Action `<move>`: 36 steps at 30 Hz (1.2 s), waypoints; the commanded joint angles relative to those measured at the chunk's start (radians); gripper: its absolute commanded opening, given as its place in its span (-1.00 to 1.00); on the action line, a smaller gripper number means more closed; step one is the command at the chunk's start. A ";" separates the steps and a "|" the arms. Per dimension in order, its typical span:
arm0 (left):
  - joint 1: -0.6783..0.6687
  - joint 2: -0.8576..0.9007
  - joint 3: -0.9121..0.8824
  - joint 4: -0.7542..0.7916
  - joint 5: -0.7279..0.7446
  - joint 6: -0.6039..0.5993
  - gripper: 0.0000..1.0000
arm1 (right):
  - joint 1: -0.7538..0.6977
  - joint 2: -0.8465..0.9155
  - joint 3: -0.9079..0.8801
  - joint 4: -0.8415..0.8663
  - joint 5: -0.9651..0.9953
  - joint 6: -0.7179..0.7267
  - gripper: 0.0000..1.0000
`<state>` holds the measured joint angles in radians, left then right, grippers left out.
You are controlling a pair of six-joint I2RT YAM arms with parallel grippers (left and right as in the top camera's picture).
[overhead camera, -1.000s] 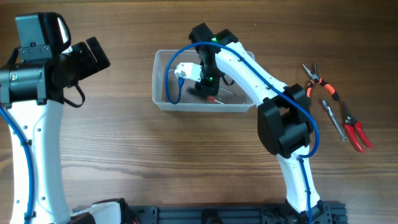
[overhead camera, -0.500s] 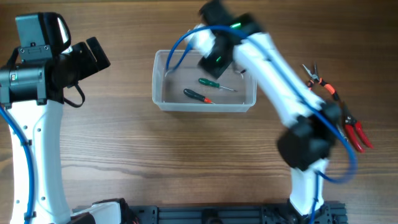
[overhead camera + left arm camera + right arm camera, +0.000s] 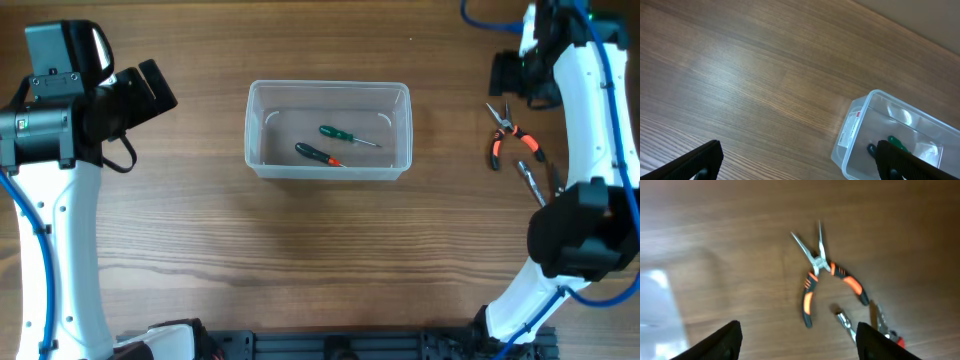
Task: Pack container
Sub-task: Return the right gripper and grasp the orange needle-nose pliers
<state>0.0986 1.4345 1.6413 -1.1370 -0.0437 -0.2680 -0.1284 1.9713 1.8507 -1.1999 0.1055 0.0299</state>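
Clear container (image 3: 852,148) on wooden table (image 3: 740,75), lower right in the left wrist view

White arms (image 3: 65,250), black joints (image 3: 580,235), blue cables (image 3: 44,270)

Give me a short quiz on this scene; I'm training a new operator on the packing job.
1. True or false: the green-handled screwdriver and the dark-handled screwdriver both lie inside the container.
2. Which tool lies in front of the right gripper in the right wrist view? A) orange-handled needle-nose pliers B) a hammer C) a tape measure
3. Fill in: the left gripper has its fingers ____, with nothing between them.
Key: 1 true; 2 A; 3 open.
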 commanded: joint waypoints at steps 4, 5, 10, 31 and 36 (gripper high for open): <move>0.005 0.008 0.002 0.002 0.001 -0.008 1.00 | -0.020 0.036 -0.262 0.187 -0.009 -0.004 0.49; 0.005 0.008 0.002 0.002 0.001 -0.009 0.99 | -0.020 0.037 -0.294 0.219 -0.009 -0.001 0.48; 0.005 0.008 0.002 0.002 0.001 -0.009 1.00 | -0.026 0.037 -0.439 0.374 -0.014 0.000 0.53; 0.005 0.008 0.002 -0.046 0.002 -0.010 1.00 | -0.044 0.199 -0.470 0.459 -0.093 0.080 -0.18; 0.005 0.008 0.002 -0.050 0.002 -0.010 1.00 | -0.044 0.199 -0.470 0.461 -0.145 0.122 -0.40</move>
<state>0.0986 1.4345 1.6413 -1.1862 -0.0437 -0.2680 -0.1749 2.0834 1.4101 -0.7410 0.0349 0.1127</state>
